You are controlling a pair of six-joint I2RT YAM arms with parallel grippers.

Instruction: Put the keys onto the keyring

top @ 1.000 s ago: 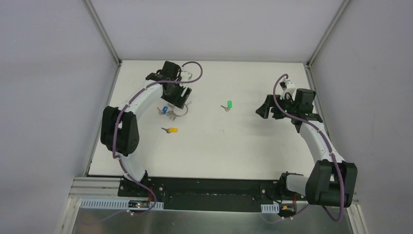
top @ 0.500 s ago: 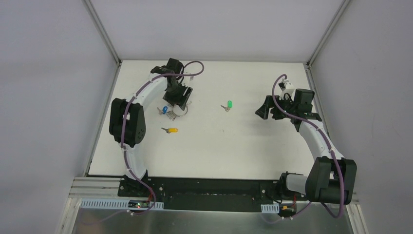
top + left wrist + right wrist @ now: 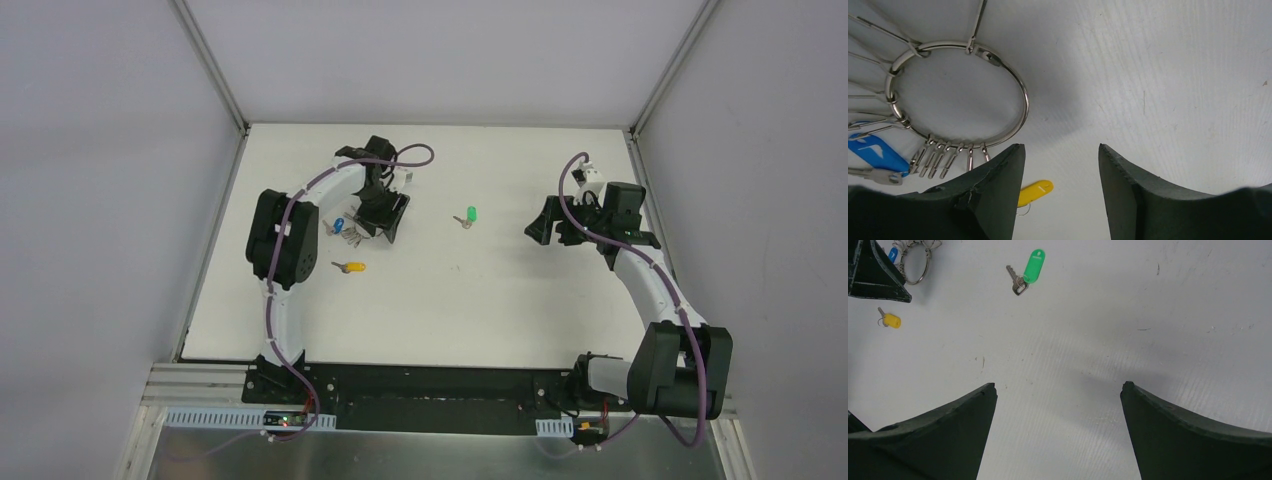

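Note:
The keyring (image 3: 1024,102), a thin silver ring with a fan of small silver clips, lies on the white table left of centre (image 3: 352,231), with a blue-headed key loose beside it. My left gripper (image 3: 1062,150) is open and empty, low over the table just beside the ring's right edge (image 3: 386,220). The yellow-headed key (image 3: 351,267) lies loose in front of the ring and shows between my left fingers (image 3: 1037,191). The green-headed key (image 3: 469,216) lies alone mid-table (image 3: 1034,266). My right gripper (image 3: 545,222) is open and empty, to the right of it (image 3: 1058,386).
The white table (image 3: 450,300) is closed in by grey walls with metal corner posts at the back (image 3: 240,125). The left arm's elbow (image 3: 282,240) stands close to the left of the yellow key. A black base rail (image 3: 430,385) runs along the near edge.
My left arm has swung right and its gripper has moved from over the keyring to the ring's right side. The right arm and the keys have stayed put.

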